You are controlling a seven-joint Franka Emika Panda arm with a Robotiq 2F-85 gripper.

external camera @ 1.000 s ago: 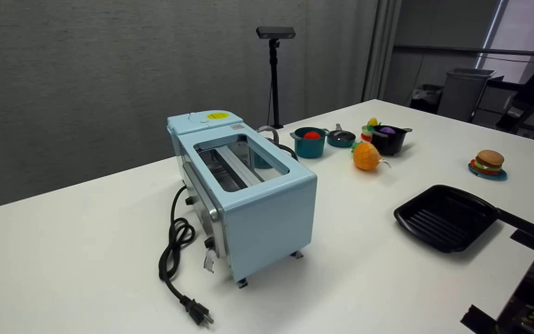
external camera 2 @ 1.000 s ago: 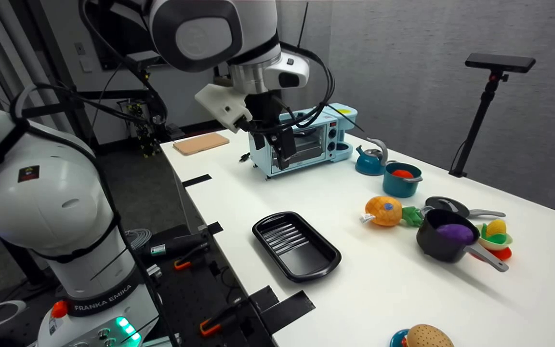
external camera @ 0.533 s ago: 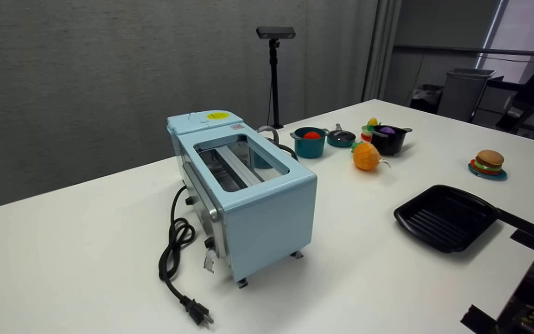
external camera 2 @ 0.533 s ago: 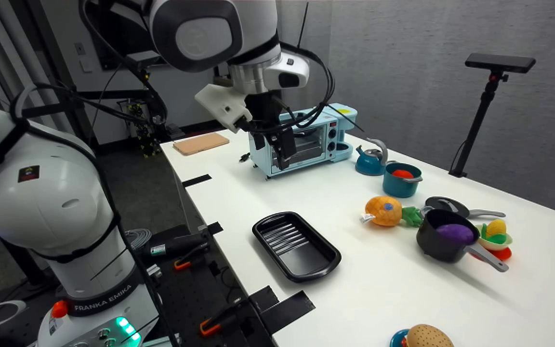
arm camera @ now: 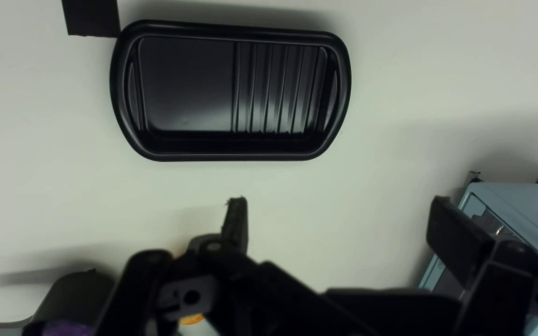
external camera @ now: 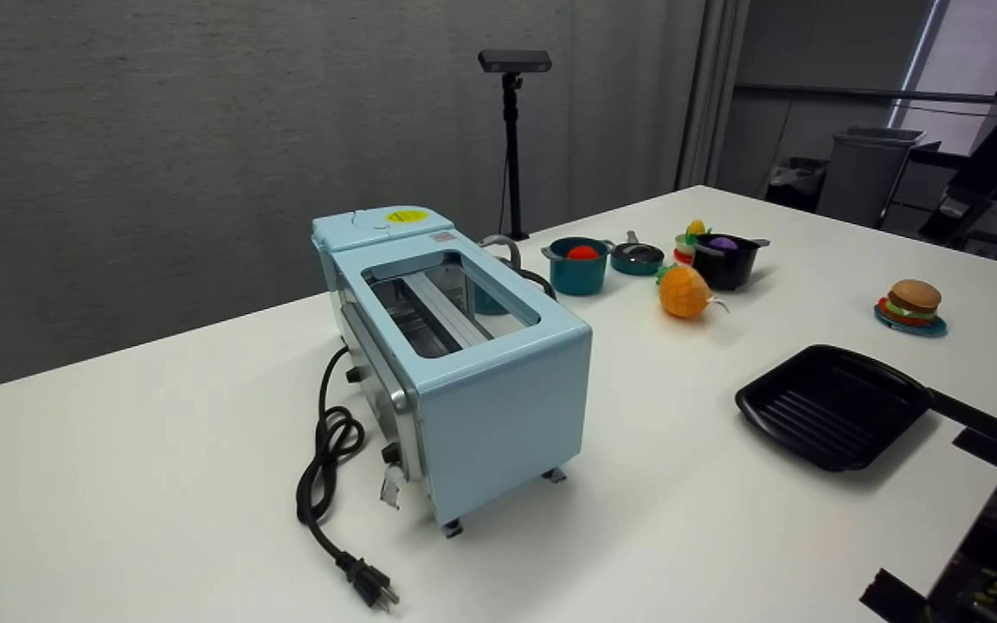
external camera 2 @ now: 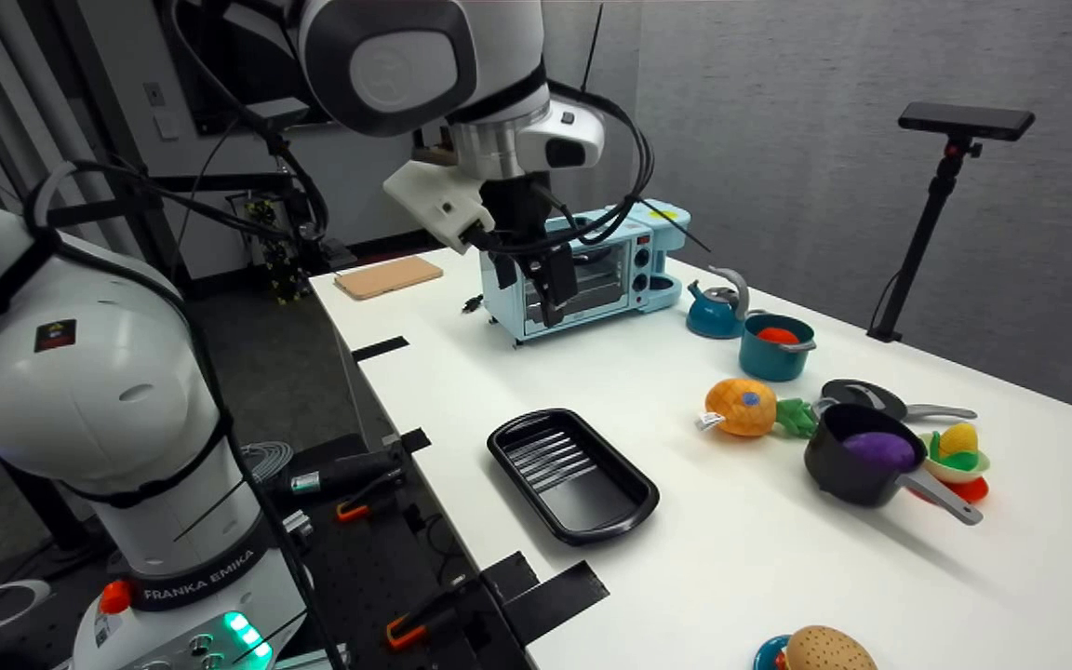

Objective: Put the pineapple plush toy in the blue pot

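Note:
The pineapple plush toy (external camera: 685,292) is an orange rounded body with green leaves, lying on its side on the white table. In an exterior view it (external camera 2: 741,407) has its leaves toward the black pot. In the wrist view only a sliver of it (arm camera: 191,319) shows behind the gripper. The blue pot (external camera 2: 771,359) stands upright behind the toy, with a red round thing inside; it also shows in an exterior view (external camera: 577,274) and is out of the wrist view. My gripper (arm camera: 339,200) is wide open and empty. In an exterior view the gripper (external camera 2: 529,300) hangs above the table, in front of the toaster, away from the toy.
A black grill pan (arm camera: 231,156) lies near the front edge. The light-blue toaster (external camera 2: 582,298) stands by the gripper, with a kettle (external camera 2: 715,314) beside it. A black pot (external camera 2: 838,479) with a purple thing and a small frying pan (external camera 2: 862,398) are near the toy. A burger toy (external camera: 914,297) lies apart.
My arm and gripper have shifted slightly to the right in the exterior view that shows the whole arm. The toy and the pot have not moved.

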